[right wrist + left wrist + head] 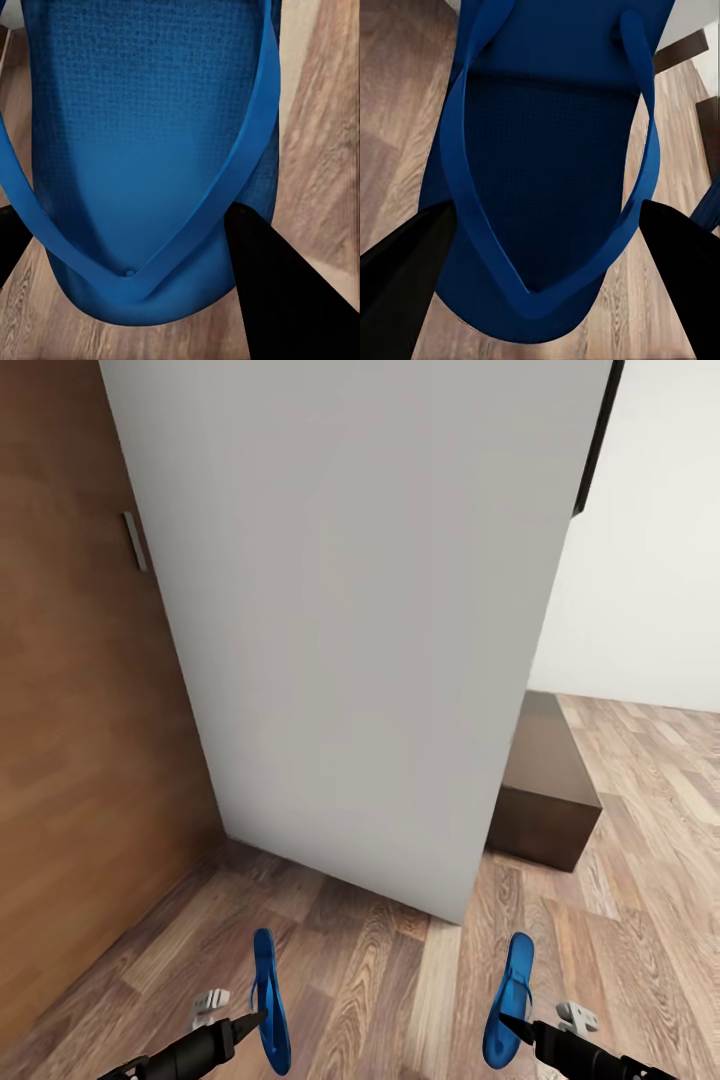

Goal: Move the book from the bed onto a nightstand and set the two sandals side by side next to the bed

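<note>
Both of my grippers are at the bottom of the head view, and each one holds a sandal. My left gripper (255,1020) is dark and glossy, and it is closed on the left sandal (268,995), a thin, flat, bright blue flip-flop that I see edge-on, with its long side pointing away from me. My right gripper (508,1022) grips the right sandal (512,995) in the same way; this one shows more of its flat blue sole. The two sandals are well apart, above a wood-plank floor (380,980) with brown and pale boards. Ahead stands a large plain grey panel (360,610), smooth and without texture. A brown wooden wall (80,710) with a small grey handle (135,540) is on my left. A low, glossy dark-brown cabinet (545,790) sits behind the panel on my right, near a white wall (650,560).

From the left wrist view, the left sandal (547,172) is very close. Its sole is dark blue with a fine woven grain, and the smooth strap makes a V shape that meets near my black fingers (397,285), one on each side of the sandal.

From the right wrist view, the right sandal (142,150) is lighter blue, with the same fine grain and V strap. One black finger (277,292) lies against its edge.
</note>
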### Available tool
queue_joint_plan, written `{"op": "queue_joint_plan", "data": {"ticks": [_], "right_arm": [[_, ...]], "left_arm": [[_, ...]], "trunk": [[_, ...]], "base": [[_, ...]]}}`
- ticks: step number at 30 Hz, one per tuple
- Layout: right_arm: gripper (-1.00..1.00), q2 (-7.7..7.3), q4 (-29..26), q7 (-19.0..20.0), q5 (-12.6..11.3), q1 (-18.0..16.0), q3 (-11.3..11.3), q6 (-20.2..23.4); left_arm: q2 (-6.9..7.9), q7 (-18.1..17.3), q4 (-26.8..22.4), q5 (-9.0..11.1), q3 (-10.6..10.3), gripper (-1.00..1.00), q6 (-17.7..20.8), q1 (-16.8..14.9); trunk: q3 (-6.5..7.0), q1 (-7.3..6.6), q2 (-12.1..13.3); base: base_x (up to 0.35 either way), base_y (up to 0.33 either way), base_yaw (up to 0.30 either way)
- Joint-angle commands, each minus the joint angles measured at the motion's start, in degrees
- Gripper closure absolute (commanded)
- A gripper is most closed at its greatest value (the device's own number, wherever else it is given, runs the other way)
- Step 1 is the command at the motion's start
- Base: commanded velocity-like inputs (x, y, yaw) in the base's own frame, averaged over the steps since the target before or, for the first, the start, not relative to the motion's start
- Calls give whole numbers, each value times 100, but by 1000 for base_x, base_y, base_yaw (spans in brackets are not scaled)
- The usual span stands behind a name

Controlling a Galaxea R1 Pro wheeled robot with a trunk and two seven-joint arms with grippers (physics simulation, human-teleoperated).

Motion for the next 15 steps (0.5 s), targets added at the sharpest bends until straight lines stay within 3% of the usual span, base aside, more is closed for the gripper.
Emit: {"op": "queue_joint_plan", "data": {"ticks": [1, 15], "right_arm": [[100, 1, 2, 2, -44, -3, -11, 62], [100, 1, 2, 1, -44, -3, -11, 62]], "left_arm": [[0, -21, 0, 31, 7, 100, 60, 0], [0, -26, 0, 33, 7, 100, 60, 0]], "trunk": [[13, -24, 39], [67, -90, 160]], "base": [[0, 0, -197], [0, 0, -197]]}}
